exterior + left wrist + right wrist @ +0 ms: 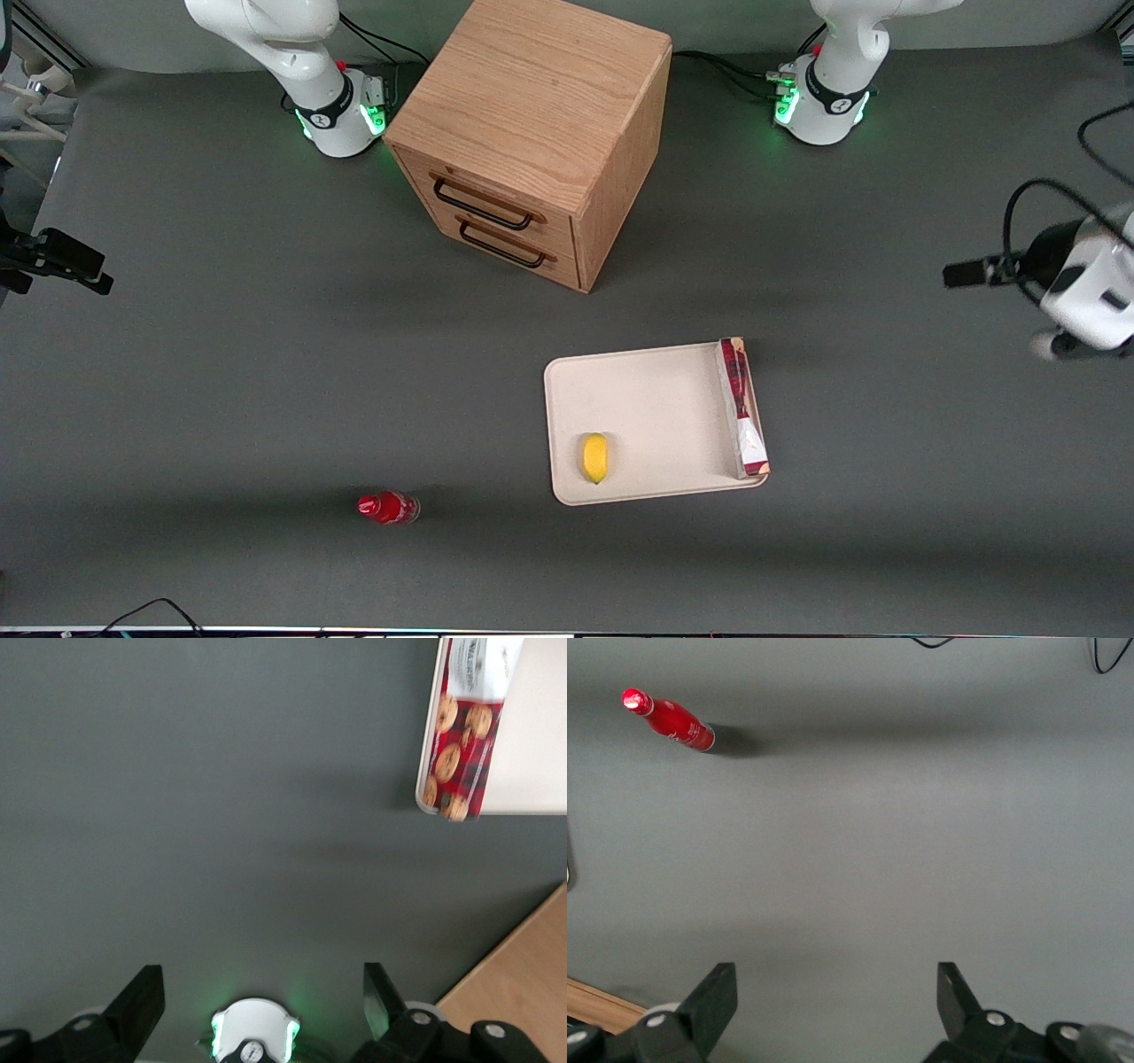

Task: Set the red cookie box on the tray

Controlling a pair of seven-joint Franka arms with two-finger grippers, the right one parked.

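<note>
Red cookie box lies on tray along its edge toward the working arm, lemon also on tray. Pincer spread, empty, above bare desk, well apart from box.

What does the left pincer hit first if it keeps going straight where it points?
Probably bare dark grey tabletop. The open left pincer points at it, empty. The long red-and-white cardboard cookie box on the flat cream-white tray sits off to one side, not in line. Depth unclear.
</note>
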